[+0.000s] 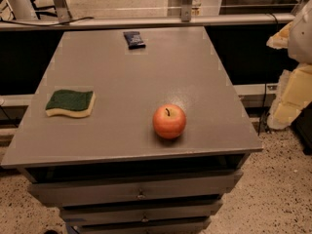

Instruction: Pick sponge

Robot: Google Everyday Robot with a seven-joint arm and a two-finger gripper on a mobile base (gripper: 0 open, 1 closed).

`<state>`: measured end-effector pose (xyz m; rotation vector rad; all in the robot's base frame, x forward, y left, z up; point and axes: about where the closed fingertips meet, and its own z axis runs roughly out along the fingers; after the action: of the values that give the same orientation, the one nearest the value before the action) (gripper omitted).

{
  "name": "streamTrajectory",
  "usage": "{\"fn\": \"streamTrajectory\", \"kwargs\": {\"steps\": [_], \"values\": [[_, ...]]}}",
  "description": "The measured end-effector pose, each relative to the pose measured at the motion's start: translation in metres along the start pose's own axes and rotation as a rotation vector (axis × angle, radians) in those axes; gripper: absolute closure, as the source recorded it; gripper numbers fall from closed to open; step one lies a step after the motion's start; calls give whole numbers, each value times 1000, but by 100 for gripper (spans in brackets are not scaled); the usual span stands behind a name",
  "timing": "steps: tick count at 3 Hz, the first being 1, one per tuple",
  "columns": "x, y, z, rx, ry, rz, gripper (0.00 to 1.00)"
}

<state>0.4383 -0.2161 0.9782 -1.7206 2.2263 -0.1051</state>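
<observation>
The sponge (70, 103) lies flat near the left edge of the surface (146, 72), green scouring side up, well apart from the apple (169, 121) and the blue packet (134, 39). It is likely light, soft and compressible, so a top-down pinch across its shorter width, squeezing the foam sides, should hold. The tool belongs to the pale arm (292, 89) at the right edge; it is fully open.

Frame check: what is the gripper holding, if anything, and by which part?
Nothing that shows. The gripper hangs at the right edge of view, beside the table, and the sponge lies untouched near the table's left edge.
</observation>
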Motion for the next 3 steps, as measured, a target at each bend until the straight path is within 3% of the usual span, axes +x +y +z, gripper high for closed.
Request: {"fn": "streamTrajectory", "kwargs": {"steps": [1, 3], "values": [[0, 0, 0, 0, 0, 0, 0], [-11, -3, 35, 28, -108, 10, 0]]}}
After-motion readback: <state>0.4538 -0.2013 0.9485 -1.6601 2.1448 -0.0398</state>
